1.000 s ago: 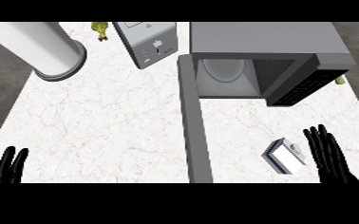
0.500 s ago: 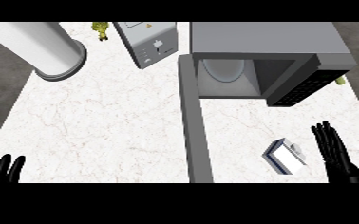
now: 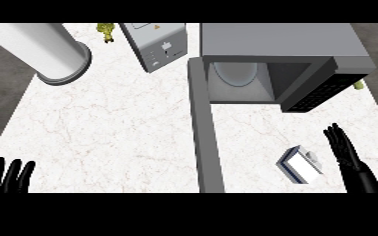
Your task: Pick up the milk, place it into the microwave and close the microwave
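Milk carton (image 3: 300, 164) lies just left of the right hand (image 3: 353, 166), which is spread flat and empty.

The open microwave door (image 3: 205, 140) is running down the middle of the frame as a long grey bar, walling the counter (image 3: 111, 130) into two halves. Right of it, bare top is lying open between the milk (image 3: 300, 164) at lower right and the mouth of the microwave (image 3: 280, 40) above, where a plate (image 3: 236, 72) is sitting inside. The right hand (image 3: 348, 160) is standing just beside the milk. Left of the door a wide stretch is lying free; a grey cylinder (image 3: 48, 50) and a grey box (image 3: 156, 45) are crowding only the upper left.
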